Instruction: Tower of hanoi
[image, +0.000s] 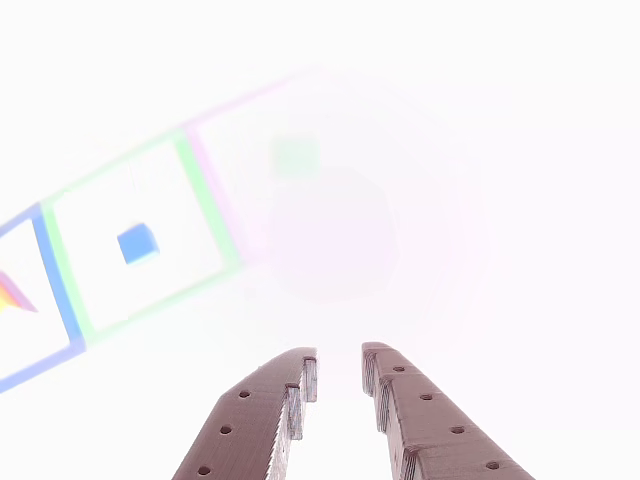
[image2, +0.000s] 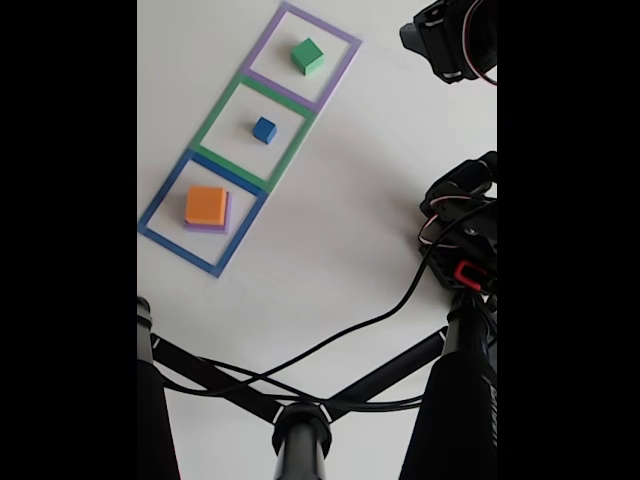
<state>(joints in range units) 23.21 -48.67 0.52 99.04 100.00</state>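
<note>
In the other view, washed out by glare, my gripper (image: 338, 362) rises from the bottom edge. Its two brown fingers stand a little apart with nothing between them, well short of the blocks. The small blue cube (image: 137, 244) (image2: 264, 129) sits alone in the green square outline (image2: 222, 140). The orange block (image2: 206, 204) lies on the flat purple slab (image2: 226, 222) inside the blue outline (image2: 160, 215); the other view catches just a corner of the orange block (image: 8, 292) at its left edge. A green cube (image2: 307, 56) (image: 293, 155) rests in the purple outline (image2: 262, 50).
In the fixed view the arm's black body (image2: 462, 215) stands at the right of the white table, with a dark part (image2: 450, 38) at the top right. A black cable (image2: 340, 335) and tripod legs (image2: 300, 410) cross the bottom.
</note>
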